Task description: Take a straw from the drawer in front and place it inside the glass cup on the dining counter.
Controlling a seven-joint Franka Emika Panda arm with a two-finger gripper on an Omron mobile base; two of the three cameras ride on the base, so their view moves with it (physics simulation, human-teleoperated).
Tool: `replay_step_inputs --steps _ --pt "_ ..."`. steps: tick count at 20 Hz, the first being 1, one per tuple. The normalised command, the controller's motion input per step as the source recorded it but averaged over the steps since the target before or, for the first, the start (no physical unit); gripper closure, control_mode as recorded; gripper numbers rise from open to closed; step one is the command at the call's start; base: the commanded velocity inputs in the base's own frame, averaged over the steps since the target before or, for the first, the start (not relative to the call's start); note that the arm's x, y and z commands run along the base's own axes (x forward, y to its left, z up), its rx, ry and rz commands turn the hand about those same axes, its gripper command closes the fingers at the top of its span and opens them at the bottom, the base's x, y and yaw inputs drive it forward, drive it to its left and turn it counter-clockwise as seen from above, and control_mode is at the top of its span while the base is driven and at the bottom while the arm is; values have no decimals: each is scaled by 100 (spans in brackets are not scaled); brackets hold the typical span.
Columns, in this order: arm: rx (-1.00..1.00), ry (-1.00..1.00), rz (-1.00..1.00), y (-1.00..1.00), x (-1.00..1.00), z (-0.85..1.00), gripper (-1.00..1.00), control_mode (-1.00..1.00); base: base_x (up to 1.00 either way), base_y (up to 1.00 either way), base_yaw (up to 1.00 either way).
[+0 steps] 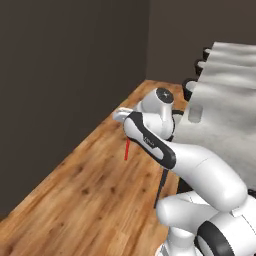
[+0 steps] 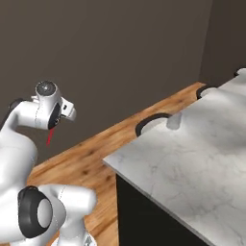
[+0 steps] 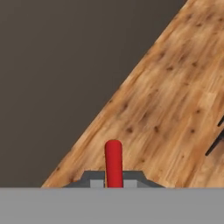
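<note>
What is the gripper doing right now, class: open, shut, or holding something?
Gripper: shut on the straw, which hangs below the hand over the wooden floor.

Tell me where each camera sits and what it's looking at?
Left base view: behind the arm's left, facing the wooden floor and white-grey marble dining counter; white arm lower right.
Right base view: behind its right, facing that counter; arm lower left.
Hand view: on the hand, facing the floor.
Shared: thin red straw in the shut gripper, small clear glass cup.
</note>
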Motion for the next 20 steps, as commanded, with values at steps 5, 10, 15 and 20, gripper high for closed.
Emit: replay_step_inputs --steps 5,10,15,20 --pt "0 0 0 0 0 0 100 100 74 33 -32" --pt "0 0 0 0 0 0 100 100 71 27 -40" --pt "0 0 0 0 0 0 100 100 54 21 -47" --pt "0 0 0 0 0 0 100 100 20 32 -51"
